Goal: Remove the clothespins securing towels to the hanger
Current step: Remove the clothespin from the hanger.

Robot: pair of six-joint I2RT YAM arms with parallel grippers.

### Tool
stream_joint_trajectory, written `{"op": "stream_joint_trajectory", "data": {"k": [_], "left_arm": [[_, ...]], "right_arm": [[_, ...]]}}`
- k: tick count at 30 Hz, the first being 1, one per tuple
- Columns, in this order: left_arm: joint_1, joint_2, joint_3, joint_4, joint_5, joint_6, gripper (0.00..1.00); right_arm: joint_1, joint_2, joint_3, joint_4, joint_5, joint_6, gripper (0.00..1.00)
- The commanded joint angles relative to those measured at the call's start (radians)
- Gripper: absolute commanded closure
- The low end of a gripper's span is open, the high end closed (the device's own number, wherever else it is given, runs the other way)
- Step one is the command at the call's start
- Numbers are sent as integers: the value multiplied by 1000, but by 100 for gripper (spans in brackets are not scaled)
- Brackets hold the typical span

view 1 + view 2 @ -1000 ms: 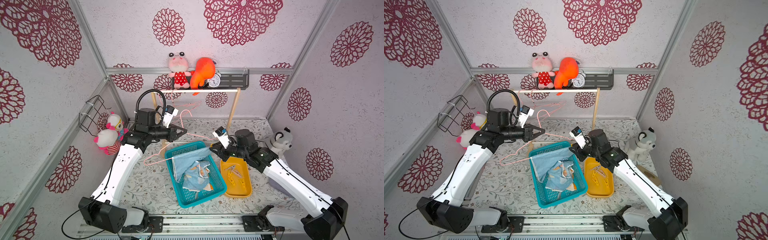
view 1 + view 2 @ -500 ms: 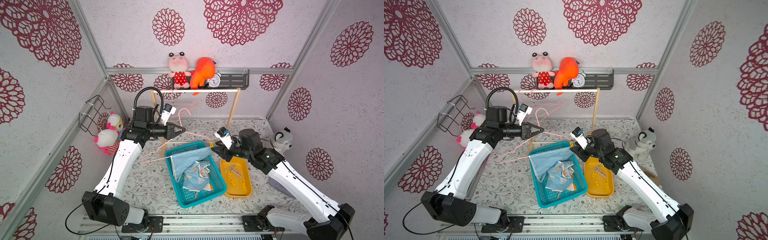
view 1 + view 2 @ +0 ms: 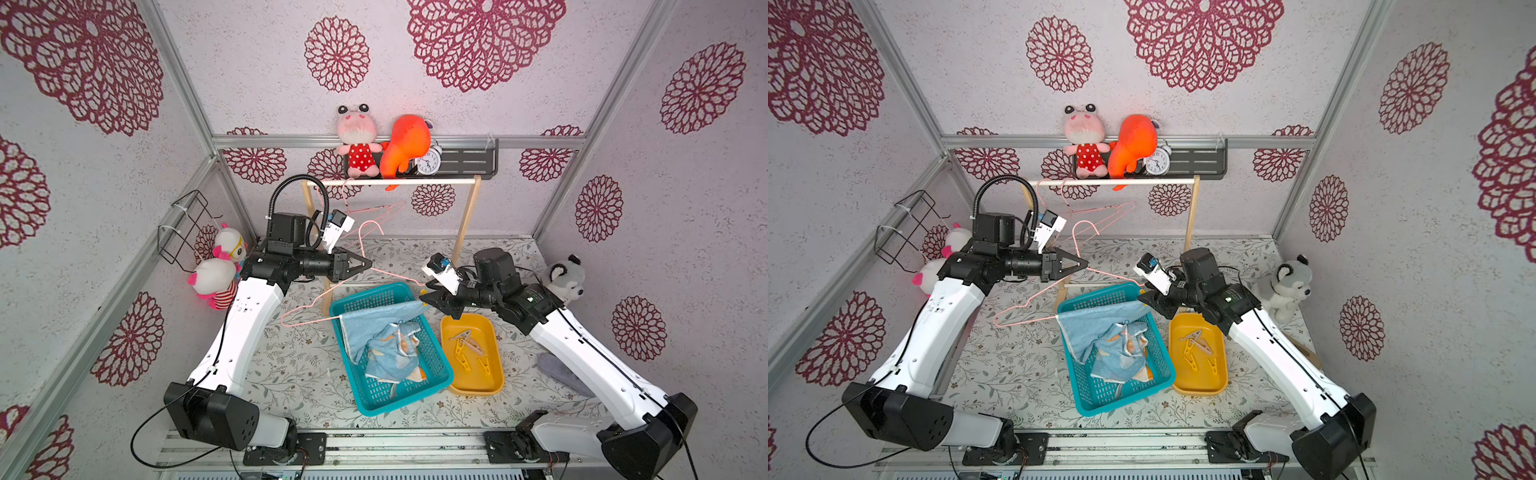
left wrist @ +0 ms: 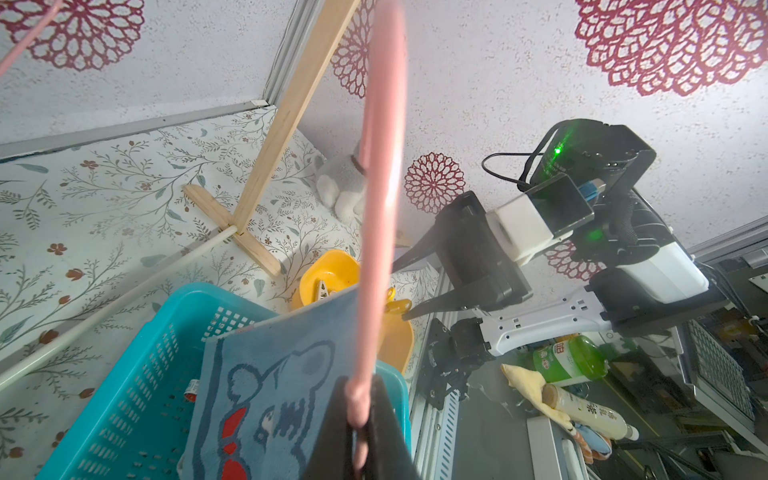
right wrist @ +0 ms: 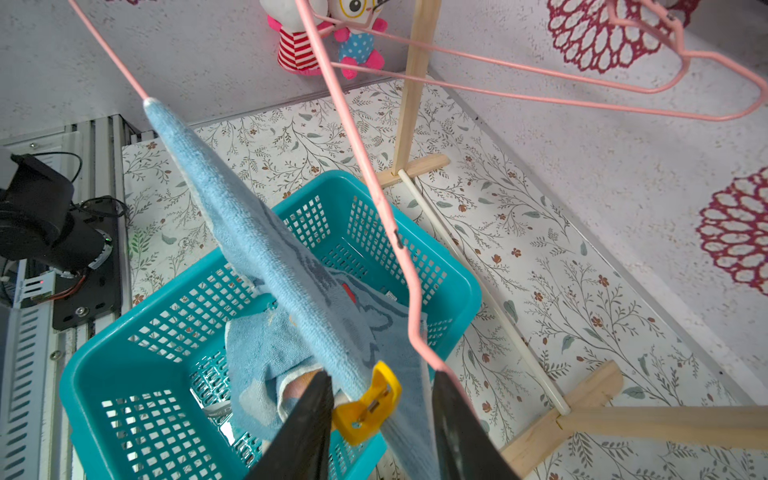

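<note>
- The left gripper (image 4: 359, 415) is clamped tight on the pink wire hanger (image 4: 380, 208). It pinches the wire up by the neck and holds the whole frame in the air over the teal plastic mesh basket (image 3: 399, 392), so anything freed should drop straight in.
- Draped over the hanger's lower bar is a blue terry towel (image 5: 266, 249) with a cartoon print. Its free end trails down into the basket onto the bunched towels (image 3: 395, 353) lying there.
- I can see just one yellow plastic clothespin (image 5: 368, 405) on it, biting the towel's edge at the end nearest the right arm. The towel's far end sits on the wire with no pin showing.
- The right gripper (image 5: 382, 376) is right on that pin. Its jaws are apart and straddle it, with one finger (image 5: 307, 424) up against the pin's tail and the other standing clear beside the wire.
- The squeeze looks like the next step: close on the pin's tails to spring it open, then draw it off the towel's edge. The risk, I'd say, is catching the pink wire or the cloth in the jaws too.
- The shallow yellow plastic tray (image 3: 473, 384) sits just beside the basket, below the right arm. It holds loose clothespins (image 3: 465, 345), yellow and beige, so it looks like a handy drop spot.
</note>
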Motion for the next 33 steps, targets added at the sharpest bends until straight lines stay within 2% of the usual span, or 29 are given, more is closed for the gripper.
{"op": "stream_joint_trajectory", "data": {"k": [1, 12, 26, 33], "left_arm": [[4, -2, 28, -6, 42, 22, 100], [4, -1, 28, -6, 56, 23, 100], [4, 8, 30, -10, 54, 26, 100], [5, 6, 30, -13, 56, 28, 100]], "right_arm": [[-14, 13, 27, -14, -53, -27, 59], [-24, 54, 53, -23, -125, -59, 59], [-26, 74, 60, -17, -165, -78, 75], [-30, 76, 44, -6, -192, -70, 78]]}}
